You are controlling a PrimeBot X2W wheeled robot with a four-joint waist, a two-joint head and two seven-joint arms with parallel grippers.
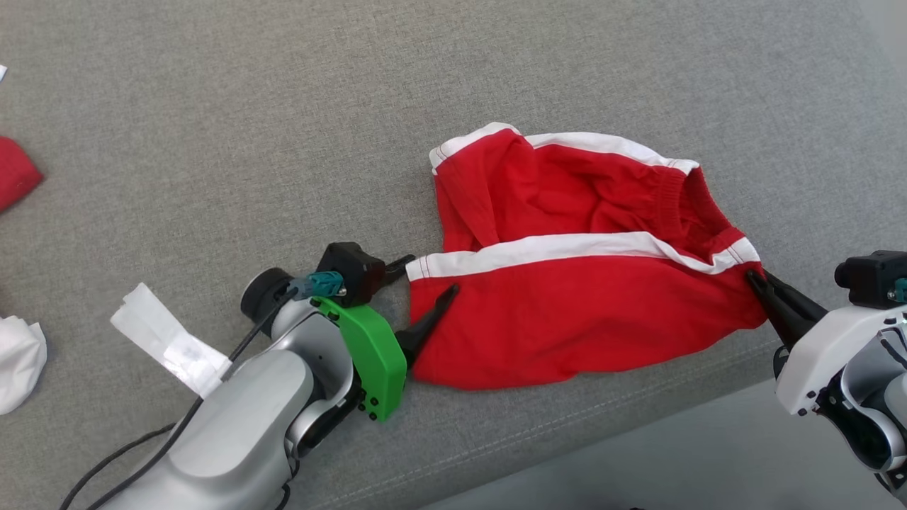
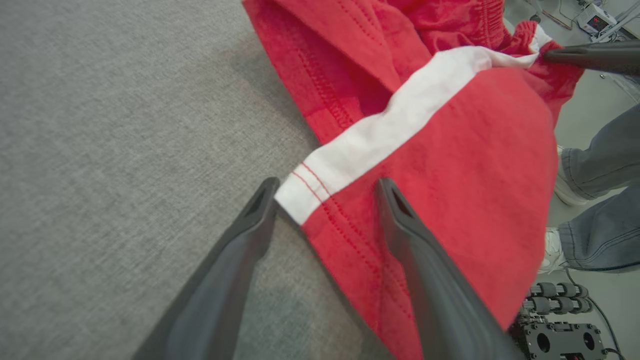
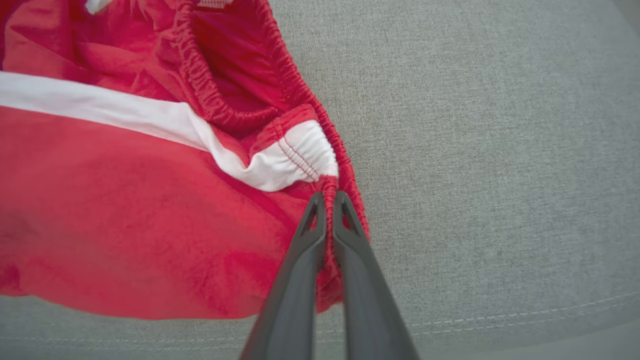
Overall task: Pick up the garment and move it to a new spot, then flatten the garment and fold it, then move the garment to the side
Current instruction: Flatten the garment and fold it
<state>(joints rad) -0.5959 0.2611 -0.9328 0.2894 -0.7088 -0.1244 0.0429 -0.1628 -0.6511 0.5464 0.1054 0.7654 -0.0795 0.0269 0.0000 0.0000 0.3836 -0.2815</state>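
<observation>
The garment (image 1: 567, 297) is a pair of bright red shorts with white bands, lying loosely spread on the grey cushion. My left gripper (image 1: 429, 276) stands open at its left hem, one finger on the red cloth and one just off the white corner. In the left wrist view the fingers straddle the white band's end of the garment (image 2: 450, 165), left gripper (image 2: 327, 187). My right gripper (image 1: 752, 276) is shut on the gathered waistband at the garment's right end. The right wrist view shows the right gripper (image 3: 327, 197) pinching that red elastic edge of the garment (image 3: 125, 200).
A white tag is fixed to the cable of my left arm. Another red cloth (image 1: 14, 170) and a white cloth (image 1: 18, 361) sit at the far left. The cushion's front edge (image 1: 602, 418) runs just below the garment. A person's legs (image 2: 600, 200) stand beyond it.
</observation>
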